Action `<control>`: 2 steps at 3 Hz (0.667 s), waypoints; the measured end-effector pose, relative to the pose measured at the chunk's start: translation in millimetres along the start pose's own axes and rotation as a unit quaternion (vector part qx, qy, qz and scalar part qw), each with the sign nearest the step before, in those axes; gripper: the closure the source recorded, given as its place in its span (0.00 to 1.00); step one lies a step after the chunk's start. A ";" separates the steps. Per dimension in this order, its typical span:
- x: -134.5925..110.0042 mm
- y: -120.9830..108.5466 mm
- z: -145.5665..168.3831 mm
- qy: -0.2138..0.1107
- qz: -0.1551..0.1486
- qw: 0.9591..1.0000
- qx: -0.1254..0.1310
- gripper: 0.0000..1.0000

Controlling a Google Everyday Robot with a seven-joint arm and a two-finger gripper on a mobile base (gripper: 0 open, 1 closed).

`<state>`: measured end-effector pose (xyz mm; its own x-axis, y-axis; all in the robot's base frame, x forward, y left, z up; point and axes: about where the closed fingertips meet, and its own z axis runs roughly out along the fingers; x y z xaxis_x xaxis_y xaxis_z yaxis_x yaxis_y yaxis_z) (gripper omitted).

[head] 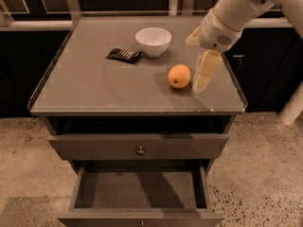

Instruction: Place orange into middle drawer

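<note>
Camera view: the arm enters from 1 o'clock, white forearm angled down over the right side of the cabinet top (94,86). The gripper (200,83) points down, how far its tip is from the surface, you can't tell. It's fully open. It holds nothing.

The orange (179,76) sits on the top at the gripper's 9 o'clock, just beside it; contact can't be confirmed. White bowl (153,40) is at the orange's 11 o'clock and a dark snack packet (124,55) at its 10 o'clock.

The middle drawer (139,189) is pulled open at 6 o'clock, under the closed knobbed top drawer (140,146).
</note>
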<state>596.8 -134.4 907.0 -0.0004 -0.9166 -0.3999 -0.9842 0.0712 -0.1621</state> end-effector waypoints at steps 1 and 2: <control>0.8 -4.5 8.3 -0.002 0.001 1.000 -0.003 0.00; 2.1 3.0 9.6 -0.013 0.014 1.000 0.006 0.00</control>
<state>595.6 -132.4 897.0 -0.0238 -0.9033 -0.4284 -0.9818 0.1019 -0.1604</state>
